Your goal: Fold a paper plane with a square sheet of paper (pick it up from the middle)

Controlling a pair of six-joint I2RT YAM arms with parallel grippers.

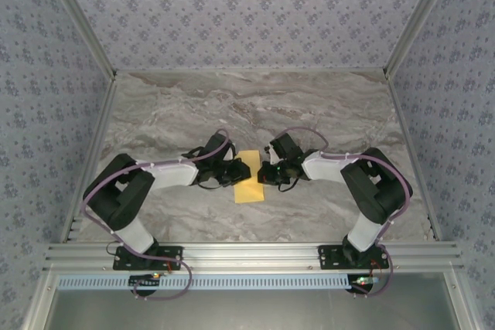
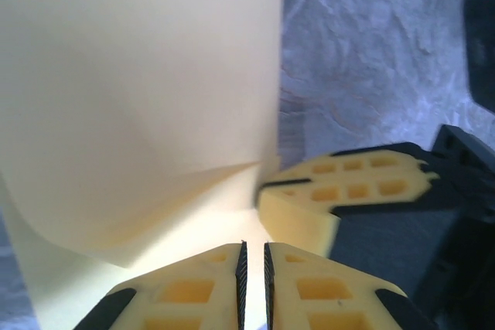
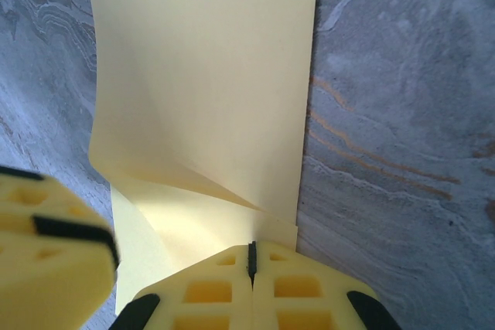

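I see the square sheet of paper [image 3: 209, 75] lying lengthwise ahead of both; right hand [image 3: 251, 256] pinches it, left hand [image 2: 253, 264] narrow.

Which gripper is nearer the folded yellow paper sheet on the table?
Neither clearly: both reach the folded yellow paper sheet. The left gripper sits at its left edge; the right gripper sits at its right edge, jaws shut.

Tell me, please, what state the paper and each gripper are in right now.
paper: folded over on itself, upper layer bowed above the lower, not pressed flat.
left gripper: jaws all but shut, tips at the paper; hold unclear.
right gripper: shut on the paper's edge.
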